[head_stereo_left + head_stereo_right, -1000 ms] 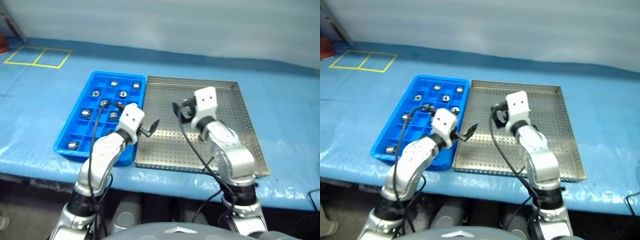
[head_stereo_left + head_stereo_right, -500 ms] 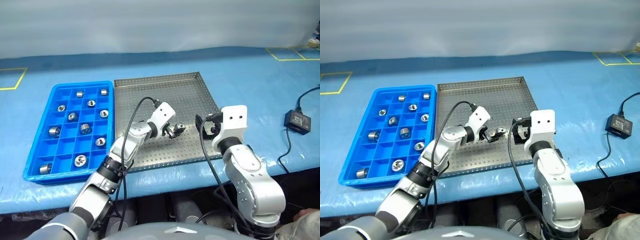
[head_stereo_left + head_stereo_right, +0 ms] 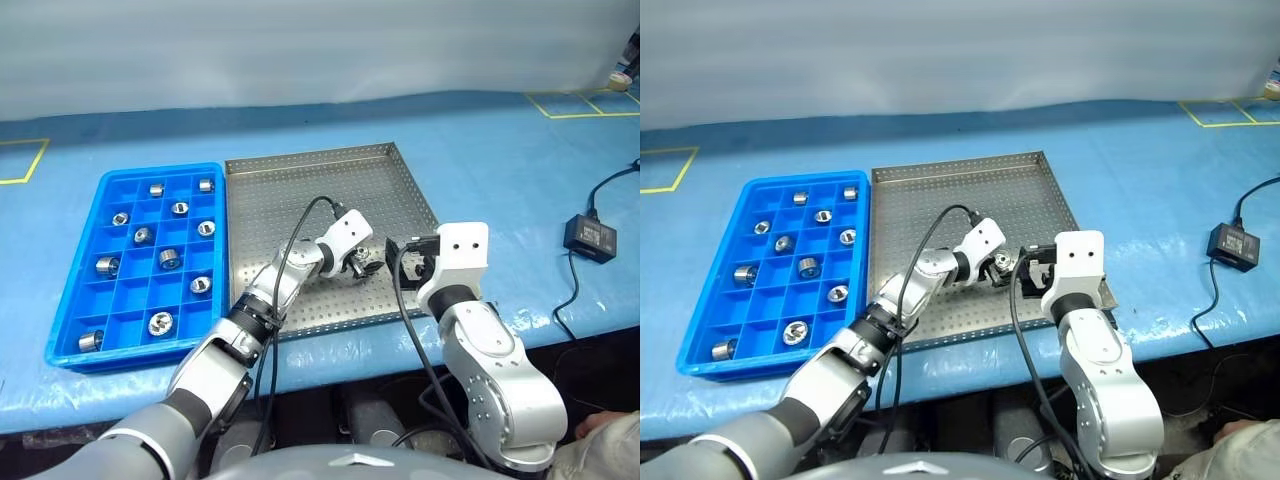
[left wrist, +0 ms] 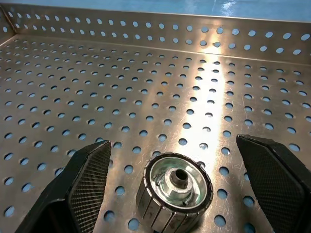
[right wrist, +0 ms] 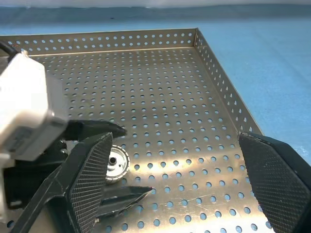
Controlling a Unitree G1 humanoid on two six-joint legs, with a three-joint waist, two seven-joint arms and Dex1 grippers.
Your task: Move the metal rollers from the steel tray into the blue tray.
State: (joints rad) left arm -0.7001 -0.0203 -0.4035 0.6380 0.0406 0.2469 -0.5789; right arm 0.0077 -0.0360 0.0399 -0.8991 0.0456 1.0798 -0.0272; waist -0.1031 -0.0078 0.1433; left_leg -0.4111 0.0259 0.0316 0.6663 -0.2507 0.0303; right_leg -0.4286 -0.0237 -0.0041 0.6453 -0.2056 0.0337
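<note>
- One roller [image 4: 173, 192] lies between the left gripper [image 4: 180, 189]'s wide fingers, near right in the steel tray [image 3: 300, 190]; uneven closing could roll it away.
- Right gripper [image 5: 180, 194], wide and empty, hovers just beside; the two could collide.
- Blue tray [image 3: 75, 300] sits left.

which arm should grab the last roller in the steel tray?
Left. Its end effector already straddles the roller, fingers open either side. The right end effector hangs open just to the right.

worktop [image 3: 500, 150]: blue cover, yellow taped squares at far corners | blue tray [image 3: 75, 300]: on the left | steel tray [image 3: 300, 180]: just beside it, edges nearly touching | small black box [image 3: 588, 238] with cable: right side, well apart
</note>
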